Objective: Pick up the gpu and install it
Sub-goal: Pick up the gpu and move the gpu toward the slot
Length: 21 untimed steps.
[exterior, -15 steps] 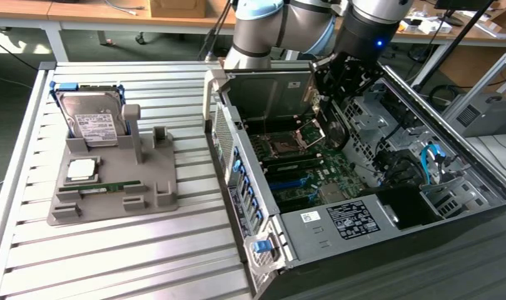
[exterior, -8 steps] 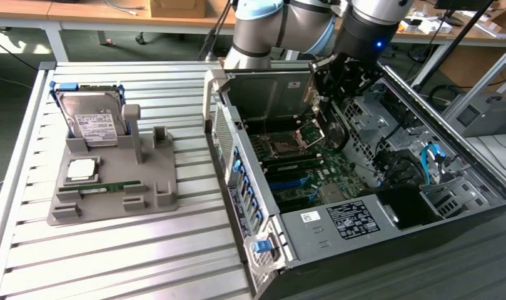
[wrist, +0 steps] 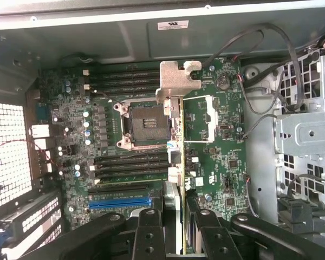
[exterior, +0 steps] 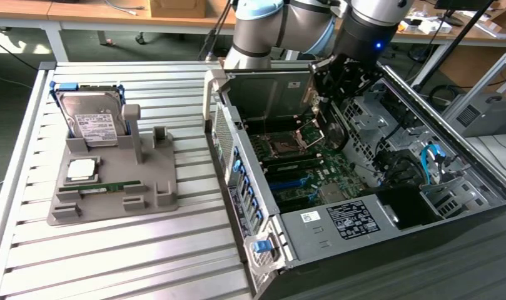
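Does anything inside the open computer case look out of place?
Only the gpu, a thin green card with a silver bracket: the gripper holds it edge-on above the green motherboard, apparently not seated in any slot.

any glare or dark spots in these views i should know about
Wrist view: the gpu bracket glares bright, the perforated grille is washed out white, the fingers are dark silhouettes. Exterior view: even light on the slatted table, the computer case interior shadowed beneath the arm.
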Tool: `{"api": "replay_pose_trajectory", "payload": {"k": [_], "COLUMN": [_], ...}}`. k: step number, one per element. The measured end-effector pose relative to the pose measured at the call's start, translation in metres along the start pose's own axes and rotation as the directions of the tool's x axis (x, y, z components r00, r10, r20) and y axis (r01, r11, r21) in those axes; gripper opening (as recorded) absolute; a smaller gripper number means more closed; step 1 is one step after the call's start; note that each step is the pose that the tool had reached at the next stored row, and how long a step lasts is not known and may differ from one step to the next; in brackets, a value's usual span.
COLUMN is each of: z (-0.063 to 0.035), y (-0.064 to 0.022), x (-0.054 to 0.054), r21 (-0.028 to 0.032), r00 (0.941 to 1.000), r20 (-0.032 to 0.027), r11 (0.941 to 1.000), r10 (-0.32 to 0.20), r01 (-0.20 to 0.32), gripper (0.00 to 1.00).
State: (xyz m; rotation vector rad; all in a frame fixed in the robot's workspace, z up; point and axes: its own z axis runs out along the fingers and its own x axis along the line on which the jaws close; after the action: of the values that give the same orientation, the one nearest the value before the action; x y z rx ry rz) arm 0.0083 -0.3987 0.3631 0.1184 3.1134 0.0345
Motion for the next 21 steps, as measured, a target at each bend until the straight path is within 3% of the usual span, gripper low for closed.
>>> {"api": "replay_pose_trajectory", "payload": {"k": [21], "z": [0.0098], "y": [-0.0003], "x": [0.0002], "r21": [0.0011], "r00": [1.0000], "r20": [0.0001], "r11": [1.0000], "r10": [0.000], "r01": [0.000], "gripper": [0.27]}}
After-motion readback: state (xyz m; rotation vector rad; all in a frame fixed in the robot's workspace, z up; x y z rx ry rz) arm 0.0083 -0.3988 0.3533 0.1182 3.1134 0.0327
